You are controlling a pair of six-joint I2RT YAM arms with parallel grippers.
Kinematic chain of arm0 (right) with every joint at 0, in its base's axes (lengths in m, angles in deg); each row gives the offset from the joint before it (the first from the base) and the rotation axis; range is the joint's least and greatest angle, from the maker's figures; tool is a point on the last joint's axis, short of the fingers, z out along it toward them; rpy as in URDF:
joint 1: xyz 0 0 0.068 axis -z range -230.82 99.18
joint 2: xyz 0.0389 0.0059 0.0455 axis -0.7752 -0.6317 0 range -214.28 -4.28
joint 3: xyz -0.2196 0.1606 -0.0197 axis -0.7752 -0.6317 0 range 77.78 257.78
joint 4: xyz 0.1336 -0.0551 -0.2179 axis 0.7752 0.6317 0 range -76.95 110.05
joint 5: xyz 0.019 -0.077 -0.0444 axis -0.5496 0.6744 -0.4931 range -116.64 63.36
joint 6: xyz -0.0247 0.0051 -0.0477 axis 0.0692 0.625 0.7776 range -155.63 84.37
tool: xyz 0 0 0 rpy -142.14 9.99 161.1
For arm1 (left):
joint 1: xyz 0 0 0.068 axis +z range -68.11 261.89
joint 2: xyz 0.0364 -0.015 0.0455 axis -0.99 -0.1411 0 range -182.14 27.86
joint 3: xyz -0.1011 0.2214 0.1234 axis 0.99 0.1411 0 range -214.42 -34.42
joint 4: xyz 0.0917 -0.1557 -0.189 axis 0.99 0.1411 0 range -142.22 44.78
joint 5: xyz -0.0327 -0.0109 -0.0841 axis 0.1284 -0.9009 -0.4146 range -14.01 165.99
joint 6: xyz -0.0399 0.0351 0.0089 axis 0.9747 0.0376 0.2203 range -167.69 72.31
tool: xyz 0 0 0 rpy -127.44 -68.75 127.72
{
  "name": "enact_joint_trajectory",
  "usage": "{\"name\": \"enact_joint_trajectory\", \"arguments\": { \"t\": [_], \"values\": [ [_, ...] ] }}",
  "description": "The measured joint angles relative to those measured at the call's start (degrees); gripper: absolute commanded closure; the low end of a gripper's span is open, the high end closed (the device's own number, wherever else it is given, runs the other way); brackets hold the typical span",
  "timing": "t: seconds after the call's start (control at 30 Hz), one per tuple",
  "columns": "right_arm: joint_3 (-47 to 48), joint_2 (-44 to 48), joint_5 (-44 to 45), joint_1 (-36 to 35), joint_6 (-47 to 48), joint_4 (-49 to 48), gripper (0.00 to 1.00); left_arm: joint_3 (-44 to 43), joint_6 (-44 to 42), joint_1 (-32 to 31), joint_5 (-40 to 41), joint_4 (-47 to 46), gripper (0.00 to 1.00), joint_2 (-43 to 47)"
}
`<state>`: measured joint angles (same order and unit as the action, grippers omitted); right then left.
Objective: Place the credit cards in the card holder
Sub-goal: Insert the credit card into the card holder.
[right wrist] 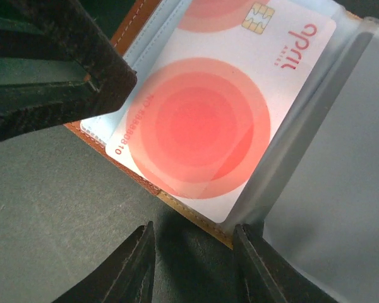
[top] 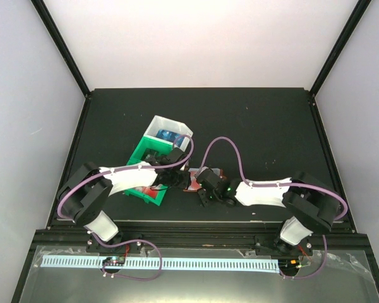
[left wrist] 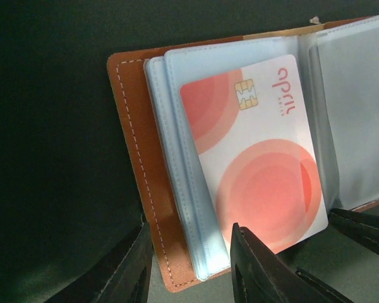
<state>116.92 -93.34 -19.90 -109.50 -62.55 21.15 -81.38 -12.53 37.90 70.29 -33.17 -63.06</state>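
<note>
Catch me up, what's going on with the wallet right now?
The brown wallet lies open, with a red-and-white card askew on its clear sleeves; whether it sits in a pocket is unclear. The left gripper straddles the wallet's stitched edge and sleeves, jaws apart. The right gripper hangs open at the wallet's edge, by the card's corner. Blue cards sit in the green-and-white tray.

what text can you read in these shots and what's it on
"april": on the red-and-white card, beside its chip.
Small word under "april": too small to read.
"NO" and a row of digits: along the card's edge in the right wrist view; the digits are too blurred to read surely.
Nothing else is readable.
</note>
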Motion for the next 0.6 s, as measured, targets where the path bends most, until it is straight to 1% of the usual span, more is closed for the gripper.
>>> {"name": "enact_joint_trajectory", "arguments": {
  "t": [0.1,0.27,0.6],
  "values": [
    [0.7,-1.3,1.0,-0.3,0.0,-0.1,0.66,0.0,0.4,0.1,0.0,-0.1,0.70,-0.5],
    [1.0,-2.0,2.0,-0.4,0.0,-0.8,0.68,0.4,1.0,0.4,0.1,-0.4,0.71,-1.4],
    [1.0,-2.0,2.4,-0.4,-1.6,-3.7,0.68,1.0,1.6,0.5,0.2,-1.9,0.75,-1.9]
  ]
}}
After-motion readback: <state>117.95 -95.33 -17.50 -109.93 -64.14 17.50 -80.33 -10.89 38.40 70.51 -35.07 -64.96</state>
